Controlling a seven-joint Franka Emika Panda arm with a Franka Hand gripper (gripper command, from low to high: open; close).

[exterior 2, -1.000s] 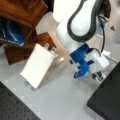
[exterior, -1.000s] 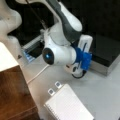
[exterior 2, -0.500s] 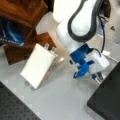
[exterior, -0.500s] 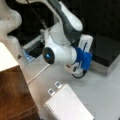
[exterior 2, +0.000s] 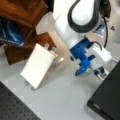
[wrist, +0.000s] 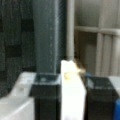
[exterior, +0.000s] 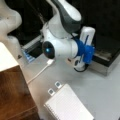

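In the wrist view, my gripper (wrist: 73, 87) has its two dark fingers (wrist: 46, 96) on either side of an upright white block (wrist: 72, 92) with a yellowish mark at its top, and it looks shut on it. In both front views the gripper (exterior: 80, 67) (exterior 2: 99, 73) hangs from its blue mount (exterior: 86, 51) (exterior 2: 81, 53), raised well above the grey tabletop and beside the edge of a black box (exterior: 105, 56) (exterior 2: 107, 97). The block is hidden by the hand in both front views. A white pad (exterior: 68, 105) (exterior 2: 37, 65) with two clips lies apart from the gripper.
A wooden block (exterior: 15, 92) stands at a front view's left. Stacked wooden pieces (exterior 2: 23, 15) and a blue-black box (exterior 2: 10, 33) sit at a front view's top left. A white cable (exterior: 40, 72) runs over the table. A dark perforated mat (exterior 2: 12, 105) is at bottom left.
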